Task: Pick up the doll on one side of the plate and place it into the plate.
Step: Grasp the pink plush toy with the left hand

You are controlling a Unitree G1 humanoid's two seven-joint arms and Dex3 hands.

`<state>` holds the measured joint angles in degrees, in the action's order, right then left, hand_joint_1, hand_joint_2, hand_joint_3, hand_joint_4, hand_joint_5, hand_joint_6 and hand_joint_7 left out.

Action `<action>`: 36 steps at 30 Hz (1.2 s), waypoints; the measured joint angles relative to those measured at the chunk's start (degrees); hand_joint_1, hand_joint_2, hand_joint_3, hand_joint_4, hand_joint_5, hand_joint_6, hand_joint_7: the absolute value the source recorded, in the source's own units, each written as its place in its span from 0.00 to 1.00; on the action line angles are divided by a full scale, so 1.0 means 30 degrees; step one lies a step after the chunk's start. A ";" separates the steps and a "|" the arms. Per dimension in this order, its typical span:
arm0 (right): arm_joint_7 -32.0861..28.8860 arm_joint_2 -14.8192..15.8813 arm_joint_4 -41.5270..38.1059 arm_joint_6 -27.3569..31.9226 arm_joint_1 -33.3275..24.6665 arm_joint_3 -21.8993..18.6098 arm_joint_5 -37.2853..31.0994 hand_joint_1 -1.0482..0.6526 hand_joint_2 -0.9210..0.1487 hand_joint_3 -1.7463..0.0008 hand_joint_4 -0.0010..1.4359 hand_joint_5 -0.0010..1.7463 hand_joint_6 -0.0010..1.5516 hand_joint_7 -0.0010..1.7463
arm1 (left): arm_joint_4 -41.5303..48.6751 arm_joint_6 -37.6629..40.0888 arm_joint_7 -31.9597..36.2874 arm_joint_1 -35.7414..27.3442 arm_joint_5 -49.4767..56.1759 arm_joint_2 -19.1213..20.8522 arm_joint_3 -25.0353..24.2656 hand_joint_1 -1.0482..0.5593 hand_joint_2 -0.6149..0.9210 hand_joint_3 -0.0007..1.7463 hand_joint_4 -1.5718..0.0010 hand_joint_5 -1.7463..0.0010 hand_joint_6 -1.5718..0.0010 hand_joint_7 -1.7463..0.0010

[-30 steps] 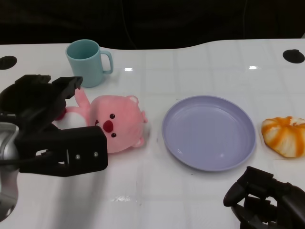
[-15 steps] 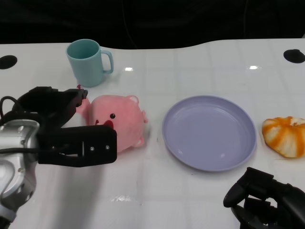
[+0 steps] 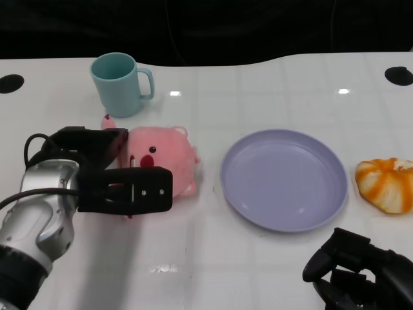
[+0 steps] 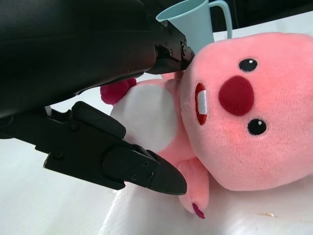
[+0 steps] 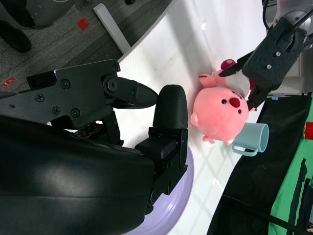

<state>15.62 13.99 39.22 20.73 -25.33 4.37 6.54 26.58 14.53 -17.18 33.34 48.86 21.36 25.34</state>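
Note:
The pink doll [image 3: 166,157] lies on the white table just left of the lavender plate [image 3: 284,179], face up. My left hand [image 3: 110,174] has come down over its body from the left. In the left wrist view its fingers [image 4: 122,161] lie on either side of the doll [image 4: 244,112], spread around the white belly, with the doll still on the table. The right hand [image 3: 361,271] rests low at the near right, holding nothing, fingers closed. The right wrist view shows the doll [image 5: 225,110], a part of the plate [image 5: 171,215] and my left hand [image 5: 274,54].
A light blue cup [image 3: 120,84] stands behind the doll, close to my left hand. An orange-and-white striped soft thing [image 3: 386,184] lies right of the plate. The table's far edge runs just behind the cup.
My left hand has moved right and down onto the doll, its fingers now around the doll's body. The right hand, plate and cup have stayed put.

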 measured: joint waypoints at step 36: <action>0.0102 0.0022 0.0116 -0.0002 -0.0232 -0.0003 0.0080 0.46 0.00 0.71 0.45 1.00 0.30 0.95 | 1.4016 -0.4976 0.9052 0.4289 -0.2447 -0.2743 0.1307 0.46 0.99 0.11 0.53 0.11 0.23 0.96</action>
<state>15.93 14.06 39.56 20.72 -26.02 4.36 6.78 68.63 -0.40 9.97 46.21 41.52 13.13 29.26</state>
